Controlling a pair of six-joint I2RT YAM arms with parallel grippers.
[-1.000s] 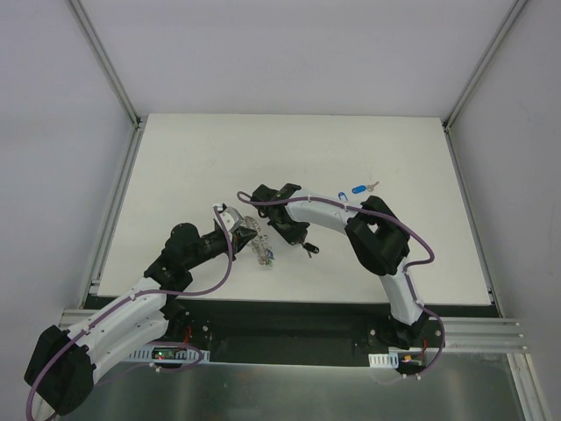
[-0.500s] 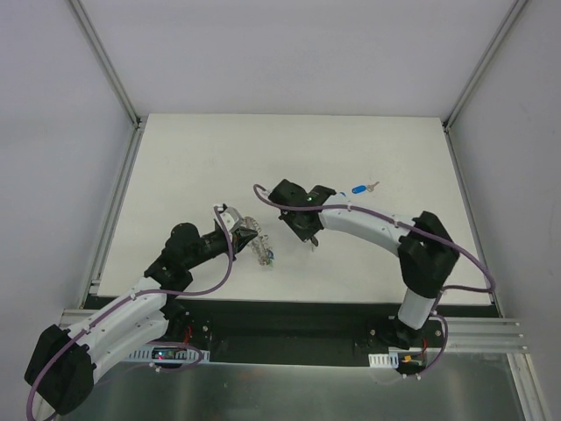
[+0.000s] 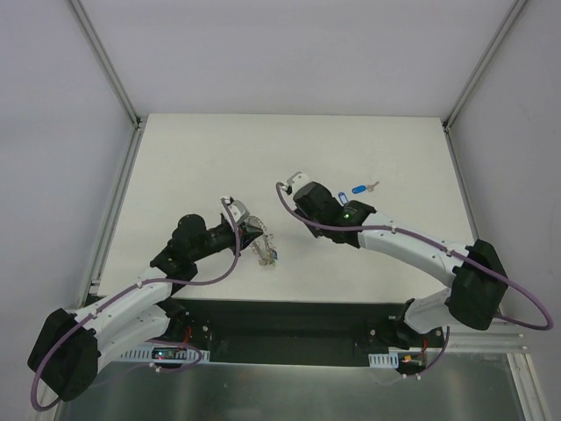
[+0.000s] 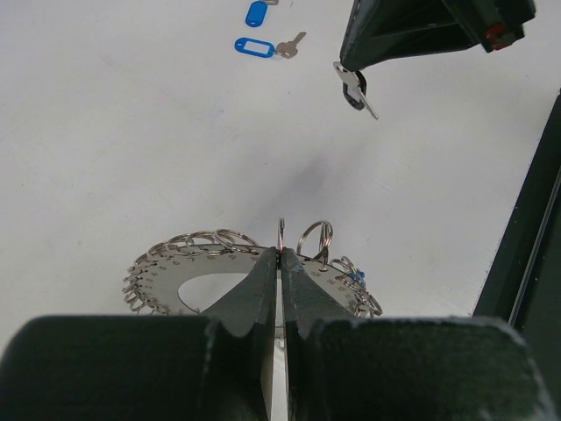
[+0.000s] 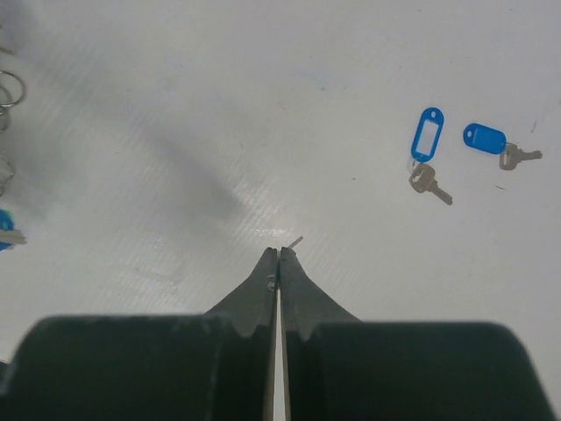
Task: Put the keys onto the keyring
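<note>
Left pincer, lower centre, clamps the stiff grey wreath-like metal keyring; right pincer, upper right, clamps a light, probably slippery black-headed silver key near its head.

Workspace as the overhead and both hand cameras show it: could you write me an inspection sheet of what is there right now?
Surface: white table, flat and matte.
Job's things: keyring held by its edge; black-headed key held above the table; two blue-tagged keys lying loose, apart from the ring.
Clutter: nothing seen.
Grippers: left gripper shut on the keyring; right gripper shut on the black-headed key.
Cables: purple cables run along both arms.
Surroundings: grey walls, metal frame.
</note>
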